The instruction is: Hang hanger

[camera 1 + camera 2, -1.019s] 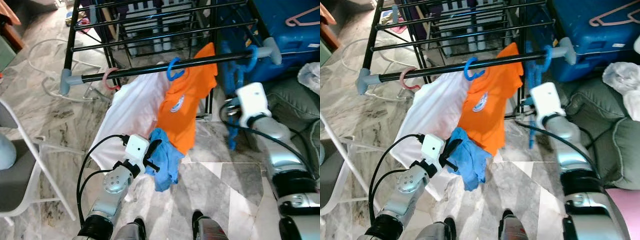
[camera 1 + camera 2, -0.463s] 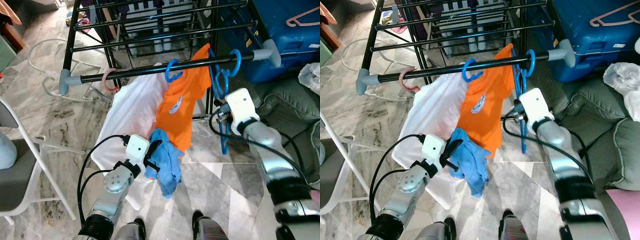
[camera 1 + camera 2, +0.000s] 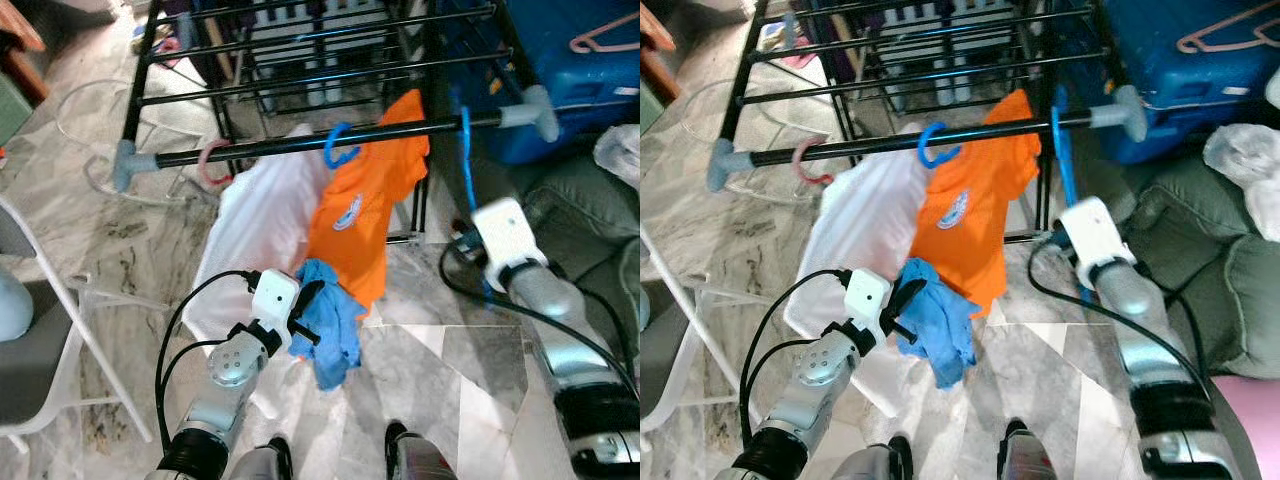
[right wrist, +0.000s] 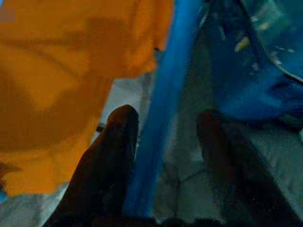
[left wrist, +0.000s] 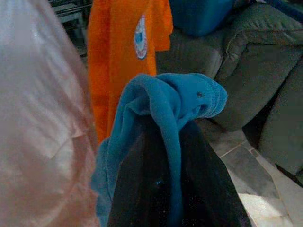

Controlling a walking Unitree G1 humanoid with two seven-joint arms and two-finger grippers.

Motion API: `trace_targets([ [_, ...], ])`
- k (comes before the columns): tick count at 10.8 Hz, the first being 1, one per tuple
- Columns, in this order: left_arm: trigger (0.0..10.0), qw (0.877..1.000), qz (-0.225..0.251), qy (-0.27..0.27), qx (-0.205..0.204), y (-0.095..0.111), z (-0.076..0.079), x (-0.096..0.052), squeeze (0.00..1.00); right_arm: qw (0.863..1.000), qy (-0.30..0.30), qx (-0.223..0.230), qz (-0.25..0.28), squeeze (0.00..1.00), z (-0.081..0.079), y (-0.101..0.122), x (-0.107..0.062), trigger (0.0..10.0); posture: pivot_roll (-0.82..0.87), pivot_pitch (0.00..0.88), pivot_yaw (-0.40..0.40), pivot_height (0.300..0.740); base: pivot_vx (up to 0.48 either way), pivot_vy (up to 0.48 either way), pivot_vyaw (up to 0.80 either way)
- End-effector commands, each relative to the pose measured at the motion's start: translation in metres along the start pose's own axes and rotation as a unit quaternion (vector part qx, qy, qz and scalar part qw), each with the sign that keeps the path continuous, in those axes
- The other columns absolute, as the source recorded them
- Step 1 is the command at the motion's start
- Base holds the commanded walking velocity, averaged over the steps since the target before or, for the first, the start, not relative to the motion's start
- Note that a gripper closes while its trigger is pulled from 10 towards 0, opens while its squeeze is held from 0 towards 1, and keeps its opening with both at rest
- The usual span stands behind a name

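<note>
Blue hanger [image 3: 466,150] could slip off the rail [image 3: 330,143] (right end effector [image 4: 163,142] open); left end effector [image 5: 175,189] grips blue cloth [image 5: 161,123].

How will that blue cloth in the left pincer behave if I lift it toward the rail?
The blue cloth droops in folds below the left pincer, so it is probably floppy and will sag and swing. It looks thin and likely light. It hangs close to the orange shirt, so it may brush or drag against it on the way to the rail.
</note>
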State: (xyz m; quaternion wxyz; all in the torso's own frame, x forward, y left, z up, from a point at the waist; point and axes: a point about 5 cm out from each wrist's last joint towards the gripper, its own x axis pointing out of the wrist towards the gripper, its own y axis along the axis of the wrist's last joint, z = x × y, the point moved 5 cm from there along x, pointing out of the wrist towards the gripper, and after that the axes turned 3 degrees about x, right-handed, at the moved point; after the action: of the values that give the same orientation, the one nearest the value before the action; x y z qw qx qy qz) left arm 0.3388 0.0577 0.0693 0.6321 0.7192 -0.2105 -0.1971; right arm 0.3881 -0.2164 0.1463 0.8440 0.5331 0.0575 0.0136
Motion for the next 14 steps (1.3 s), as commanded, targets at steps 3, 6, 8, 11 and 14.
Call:
trace_targets([
  [3, 10.0, 1.000, -0.008, -0.010, 0.005, -0.002, -0.001, 0.000, 0.00, 0.999, -0.046, 0.012, 0.021, 1.00, 0.008, 0.013, -0.004, 10.0, -0.18, 0.216, 0.166, 0.740, 0.000, 0.000, 0.00],
  [6, 10.0, 1.000, -0.009, -0.014, 0.006, -0.002, -0.001, 0.001, 0.00, 0.997, -0.067, 0.028, 0.027, 1.00, 0.001, 0.018, -0.008, 10.0, -0.19, 0.210, 0.171, 0.740, 0.000, 0.000, 0.00],
  [8, 10.0, 1.000, -0.010, -0.016, 0.006, -0.003, -0.002, 0.001, 0.00, 0.996, -0.079, 0.042, 0.025, 1.00, 0.000, 0.025, -0.007, 10.0, -0.19, 0.209, 0.171, 0.740, 0.000, 0.000, 0.00],
  [11, 10.0, 1.000, -0.011, -0.018, 0.004, -0.004, 0.000, 0.003, 0.00, 0.990, -0.089, 0.102, 0.039, 1.00, -0.007, 0.045, 0.001, 10.0, -0.19, 0.206, 0.172, 0.740, 0.000, 0.000, 0.00],
  [14, 10.0, 1.000, -0.012, -0.019, 0.002, -0.005, 0.002, 0.003, 0.00, 0.989, -0.063, 0.121, 0.052, 1.00, -0.024, 0.061, 0.004, 10.0, -0.19, 0.206, 0.168, 0.740, 0.000, 0.000, 0.00],
])
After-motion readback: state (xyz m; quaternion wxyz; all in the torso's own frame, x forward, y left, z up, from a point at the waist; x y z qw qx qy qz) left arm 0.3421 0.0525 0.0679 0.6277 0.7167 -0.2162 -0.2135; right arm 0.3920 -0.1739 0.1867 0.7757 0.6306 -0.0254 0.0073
